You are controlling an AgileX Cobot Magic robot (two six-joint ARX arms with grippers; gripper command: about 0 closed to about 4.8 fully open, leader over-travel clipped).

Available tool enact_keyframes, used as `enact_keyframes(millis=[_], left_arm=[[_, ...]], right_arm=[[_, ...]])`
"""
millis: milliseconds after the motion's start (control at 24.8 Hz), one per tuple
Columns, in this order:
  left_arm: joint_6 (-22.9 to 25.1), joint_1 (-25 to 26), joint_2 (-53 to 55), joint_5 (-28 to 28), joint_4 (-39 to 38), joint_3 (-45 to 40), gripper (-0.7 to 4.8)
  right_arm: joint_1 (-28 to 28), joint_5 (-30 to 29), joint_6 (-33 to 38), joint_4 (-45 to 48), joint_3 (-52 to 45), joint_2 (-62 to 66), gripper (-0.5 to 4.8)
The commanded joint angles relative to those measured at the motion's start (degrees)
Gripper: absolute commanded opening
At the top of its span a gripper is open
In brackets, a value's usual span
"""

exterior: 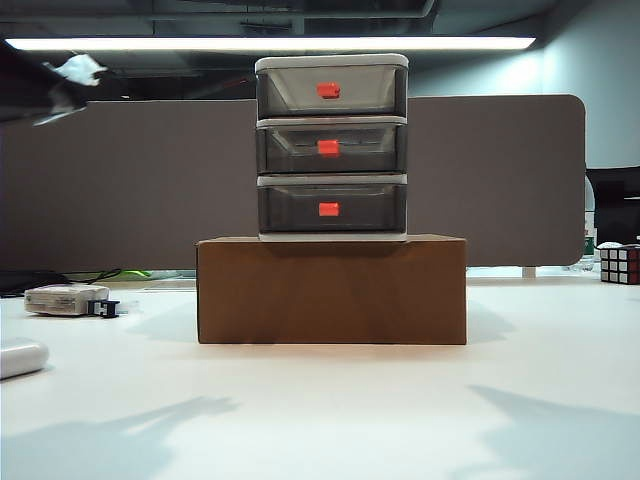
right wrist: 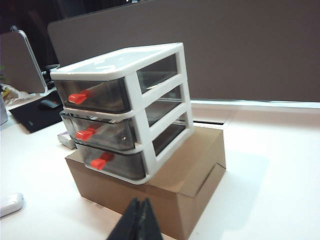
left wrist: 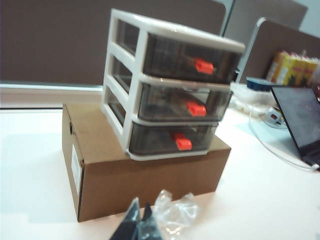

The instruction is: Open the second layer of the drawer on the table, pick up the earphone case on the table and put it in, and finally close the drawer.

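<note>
1. At the lower edge of the left wrist view, the left gripper is showing its two dark fingers pressed together, clenched on a crumple of clear plastic wrap.
2. The left gripper is hanging above the table, pointing toward the front left corner of the brown cardboard box.
3. Low in the right wrist view, the right gripper is keeping its dark fingers closed tip to tip, holding nothing.
4. The right gripper is aiming at the box's near corner from the opposite side, raised over the tabletop.
5. Only the left arm is appearing in the exterior view; the shadows of both arms are lying across the near part of the table.
6. The drawer is standing upright on top of the cardboard box, near the middle of the table.
7. The second layer is sitting pushed in flush with the top and bottom drawers, its red-orange handle facing the front.
8. The earphone case is lying on the table at the far left of the exterior view, well apart from the box and from both grippers.
9. A boxy white device with a dark plug is resting behind the case, and a puzzle cube is sitting at the right edge.
</note>
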Motion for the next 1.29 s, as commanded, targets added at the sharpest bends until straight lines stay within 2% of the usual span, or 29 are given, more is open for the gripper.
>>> enact_keyframes(millis=[40,242,282,362,443,524,644,725,765,805,846,886,1087,1208,1289], left_arm=[[0.24,0.02,11.8,-0.22,10.69,3.19,-0.06],[1.68,-0.02,32.94,-0.26,19.41,12.7,-0.06],[1.64,-0.04,38.05,-0.33,22.05,14.97,-0.06],[0.83,-0.72,46.51,-2.64,25.55,18.95,-0.06],[0.07,-1.38,52.26,-4.74,26.86,21.97,-0.06],[-1.62,-1.38,56.74,1.03,29.14,24.35,-0.06],[-2.05,-1.09,57.75,8.37,28.94,25.05,-0.06],[-2.32,-1.11,57.72,8.13,28.98,25.09,-0.06],[-2.19,-1.29,57.77,5.29,28.94,25.18,-0.06],[-1.42,-2.99,59.17,-4.9,29.03,25.86,-0.06],[-0.55,-4.13,60.15,-10.56,29.24,26.43,-0.06],[1.09,-5.97,62.82,-20.65,30.93,28.0,-0.06],[5.81,-8.98,71.78,-26.29,34.62,33.75,-0.06],[6.23,-8.41,72.59,-26.99,35.04,34.86,0.05],[6.01,-7.06,72.59,-25.99,35.01,35.06,0.66]], right_arm=[[1.46,0.15,-1.29,1.51,4.44,6.97,-0.05],[3.28,-4.11,-5.9,1.36,12.28,20.52,-0.05],[3.32,-7.32,-6.14,1.6,14.75,24.74,-0.05],[3.17,-9.55,-7.26,0.85,18.51,30.08,-0.05],[3.28,-13.92,-9.33,0.46,21.97,34.77,-0.05],[3.19,-18.23,-10.8,-0.13,25.2,39.28,-0.05],[3.69,-22.32,-13.68,-2.01,29.53,45.13,-0.05],[4.0,-22.29,-14.49,-2.21,30.64,46.77,-0.05],[4.02,-22.27,-15.85,-2.23,31.54,48.13,-0.05],[4.17,-22.27,-16.76,-2.16,32.74,49.53,-0.05],[4.37,-22.27,-17.03,-2.01,33.48,50.34,-0.05],[4.57,-22.25,-17.46,-1.57,34.88,51.74,-0.05],[5.62,-22.27,-18.01,-1.18,41.72,58.36,-0.05],[6.08,-22.29,-18.29,-1.18,45.16,61.55,-0.05],[6.19,-22.25,-18.29,-0.92,47.74,64.15,-0.05]])
